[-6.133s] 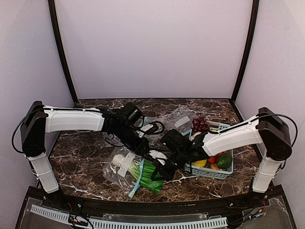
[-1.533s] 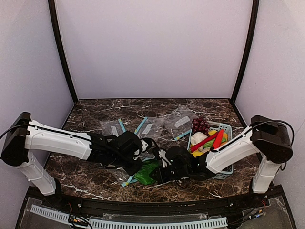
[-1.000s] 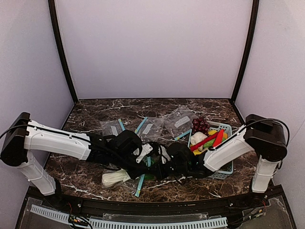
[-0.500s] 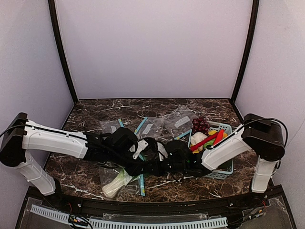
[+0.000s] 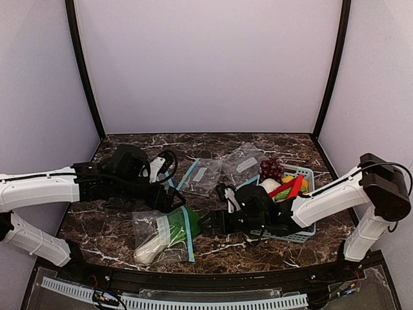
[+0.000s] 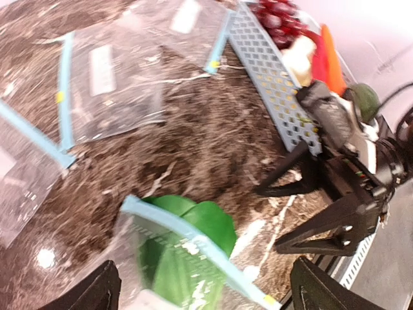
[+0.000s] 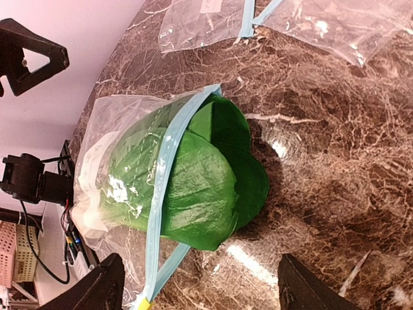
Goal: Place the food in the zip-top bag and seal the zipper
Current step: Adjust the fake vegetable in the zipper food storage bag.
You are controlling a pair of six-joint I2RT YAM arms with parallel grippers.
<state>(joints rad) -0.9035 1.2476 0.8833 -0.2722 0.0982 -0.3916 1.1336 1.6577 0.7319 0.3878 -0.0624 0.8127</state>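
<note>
The zip-top bag lies flat on the marble near the front edge. Its light-blue zipper runs along its right side. The leafy vegetable rests inside with its white stalk at the bag's left end. Its green leaves poke out past the zipper through the unsealed mouth. My left gripper hangs open, just behind the bag. My right gripper is open just right of the leaves. Neither touches the bag. A red-orange tapered vegetable lies in the basket.
Smaller clear bags with short blue strips lie behind the arms. The light-blue basket at the right also holds purple grapes and other toy produce. In the left wrist view the right gripper stands close beside the leaves.
Both grippers opened and let go of the bag. The left arm pulled back to the left and the right arm eased up and back. The bag now lies flat with the leafy vegetable inside.
</note>
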